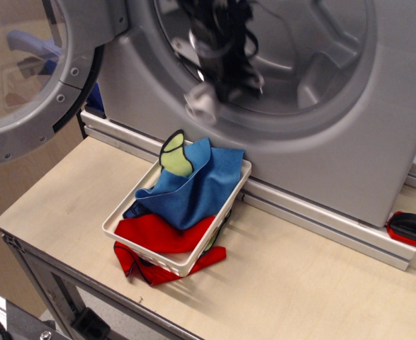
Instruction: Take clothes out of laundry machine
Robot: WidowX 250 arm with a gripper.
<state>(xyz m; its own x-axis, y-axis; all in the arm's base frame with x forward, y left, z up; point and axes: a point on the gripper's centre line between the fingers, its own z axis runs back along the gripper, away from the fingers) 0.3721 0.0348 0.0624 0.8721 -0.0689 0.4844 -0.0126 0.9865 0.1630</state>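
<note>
The silver-grey laundry machine (378, 142) fills the back, its round drum opening facing me and its glass-windowed door (30, 78) swung open at the left. My gripper (218, 78) is a dark motion-blurred shape at the lower left lip of the drum opening. A small, nearly white cloth (200, 104) hangs bunched from it, over the drum rim and above the basket. The gripper looks closed on the cloth, though the blur hides the fingers.
A white slotted basket (133, 244) sits on the wooden table (300, 283) below the opening, holding a blue cloth (193, 188), a red cloth (158, 237) and a yellow-green item (173, 156). A red and black object (413, 230) lies at the right edge.
</note>
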